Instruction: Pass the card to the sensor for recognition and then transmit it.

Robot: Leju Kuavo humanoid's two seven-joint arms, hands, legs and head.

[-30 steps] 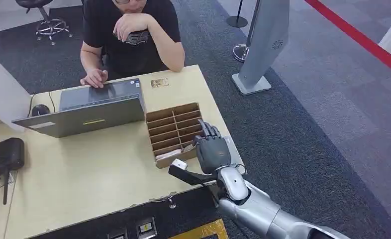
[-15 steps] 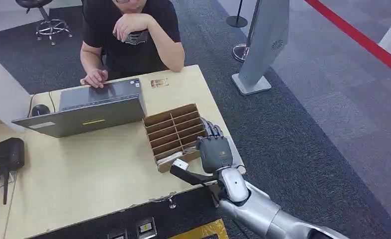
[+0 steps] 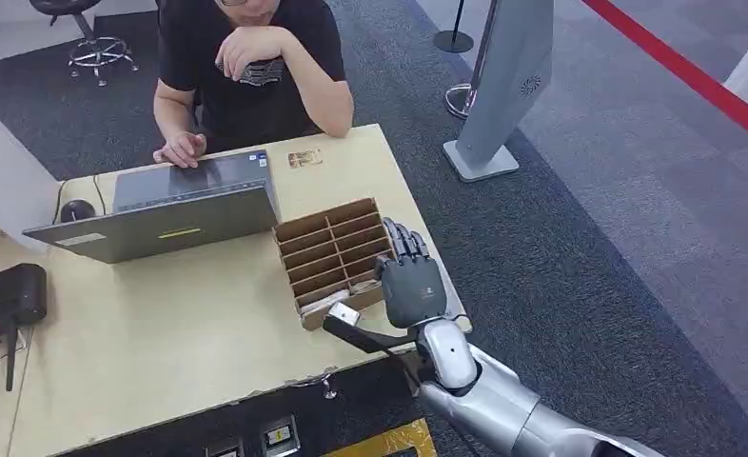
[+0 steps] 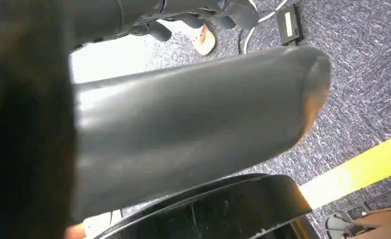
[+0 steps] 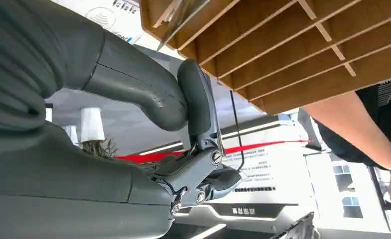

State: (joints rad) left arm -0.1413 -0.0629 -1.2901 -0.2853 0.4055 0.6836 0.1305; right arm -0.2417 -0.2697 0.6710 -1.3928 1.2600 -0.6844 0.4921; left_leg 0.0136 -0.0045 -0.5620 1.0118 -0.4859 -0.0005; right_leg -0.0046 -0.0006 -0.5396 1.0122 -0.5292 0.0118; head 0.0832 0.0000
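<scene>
A pale wooden worktop (image 3: 180,333) carries an open grey laptop (image 3: 175,205), a dark mouse (image 3: 76,209) beside it, a compartmented cardboard box (image 3: 335,257) near the right edge, a black device (image 3: 9,297) at the left, and a small card-like label (image 3: 305,158).

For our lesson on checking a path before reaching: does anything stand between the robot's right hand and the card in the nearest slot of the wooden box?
Only the box's right side wall. The right hand is at the box's near corner, thumb lying outside that wall. The card pokes up just behind it, and nothing else visible blocks it.
</scene>
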